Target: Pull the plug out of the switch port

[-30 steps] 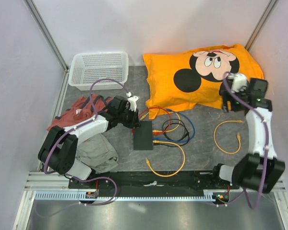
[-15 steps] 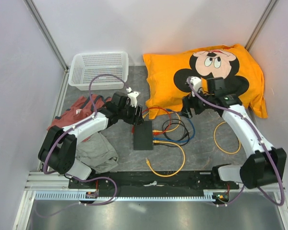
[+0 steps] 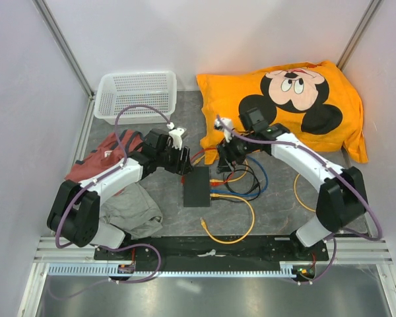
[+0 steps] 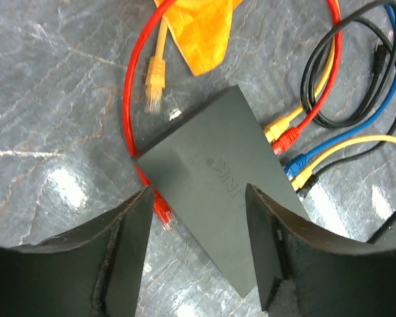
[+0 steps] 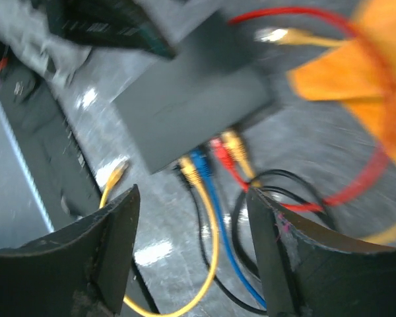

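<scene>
Several bright plastic plugs (image 4: pixel 289 140) enter the flat matte-black switch (image 4: pixel 204 178).

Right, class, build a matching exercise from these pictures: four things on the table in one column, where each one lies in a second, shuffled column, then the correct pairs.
Things
1. switch
2. white basket
3. orange pillow
4. grey cloth

Places
A. far left corner
B. near left, just in front of the red cloth
C. in the middle, with cables plugged into its right side
D. far side, to the right of the white basket

Pairs: 1-C, 2-A, 3-D, 4-B
</scene>
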